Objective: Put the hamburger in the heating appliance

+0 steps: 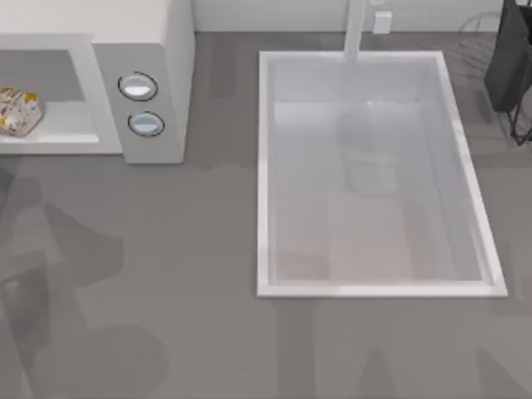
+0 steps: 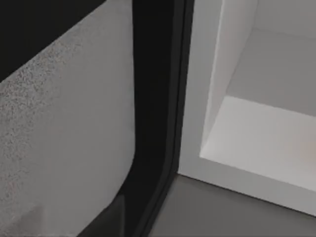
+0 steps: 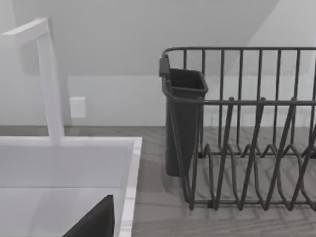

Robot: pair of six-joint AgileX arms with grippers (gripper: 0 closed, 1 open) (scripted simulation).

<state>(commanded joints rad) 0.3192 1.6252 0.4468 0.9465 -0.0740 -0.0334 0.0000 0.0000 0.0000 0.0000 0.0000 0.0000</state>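
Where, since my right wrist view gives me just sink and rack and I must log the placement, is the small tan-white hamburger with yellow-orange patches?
Observer: In the top view, the hamburger lies on the cavity floor of the large white boxy microwave, at the table's left.
Operator: Is the door shut over it?
Observer: No. The left wrist view shows the dark-framed door standing beside the open cavity, not across it.
Operator: Where is the microwave relative to my sink?
Observer: Left of the white rectangular sink basin, with its two round silvery knobs on the sink-side panel.

Open cavity of the heating appliance, hamburger inside.
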